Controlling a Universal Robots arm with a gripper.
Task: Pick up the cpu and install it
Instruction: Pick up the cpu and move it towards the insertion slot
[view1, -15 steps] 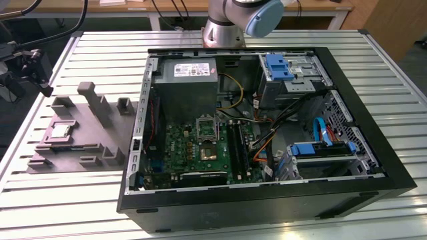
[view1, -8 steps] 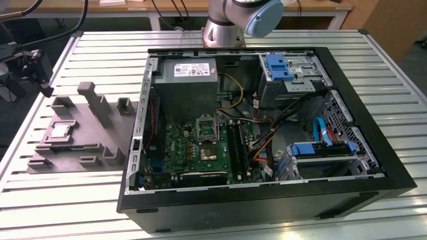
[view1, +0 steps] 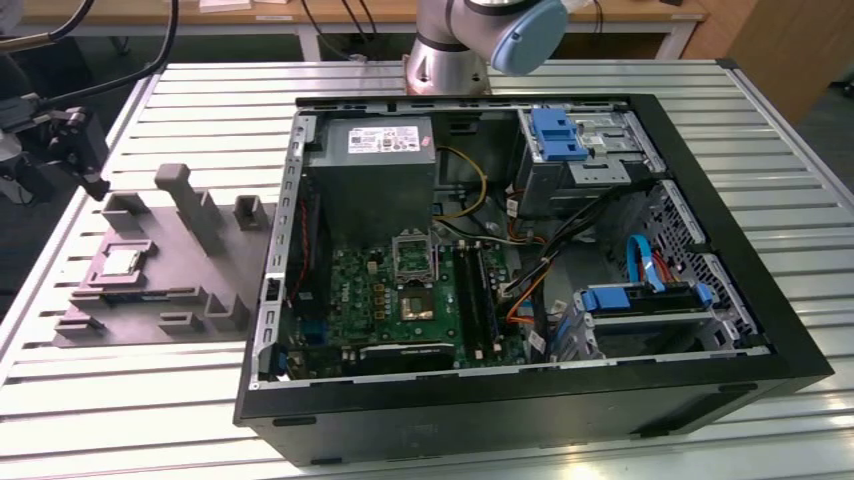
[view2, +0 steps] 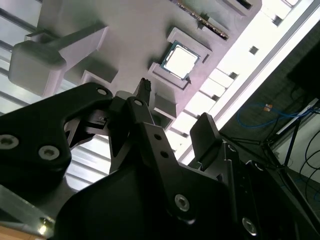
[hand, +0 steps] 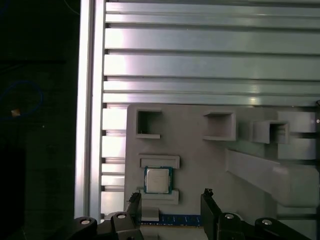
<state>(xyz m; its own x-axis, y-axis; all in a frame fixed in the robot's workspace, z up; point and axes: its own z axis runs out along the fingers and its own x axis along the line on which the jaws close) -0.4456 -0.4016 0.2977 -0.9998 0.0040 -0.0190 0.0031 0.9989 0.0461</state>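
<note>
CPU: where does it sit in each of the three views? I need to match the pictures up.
Exterior view: the cpu lies in a recess of the grey fixture plate, to the exterior view's left of the computer case.
Second wrist view: the cpu lies in its framed recess.
First wrist view: the cpu lies just ahead of the open gripper.
Shared landmark: the grey fixture plate with raised posts.

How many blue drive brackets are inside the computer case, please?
2: the upper blue bracket beside the power supply, the lower blue bracket beside the blue cable. Others may be hidden.
</note>
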